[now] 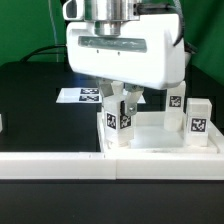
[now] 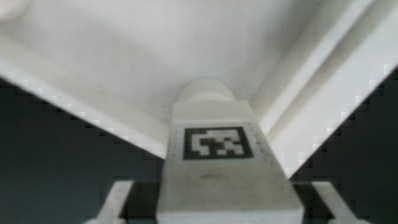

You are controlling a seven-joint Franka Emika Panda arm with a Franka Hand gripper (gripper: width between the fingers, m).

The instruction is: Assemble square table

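Desk (image 1: 30, 110): black surface carrying every part; the marker board (image 1: 80, 96) lies flat behind the work area.
Square table top (image 1: 150, 140): white tray at the desk's near edge, rim up; its bare floor holds nothing loose.
Legs: two stand at the exterior view's right (image 1: 197, 118), one at the near-left corner (image 1: 113, 124).
Gripper (image 1: 124, 104): fingers clenched on the leg (image 2: 217, 140) over the tray.
Risk: a tilted leg could miss or jam in its socket; pressing off-axis might shift the tray.
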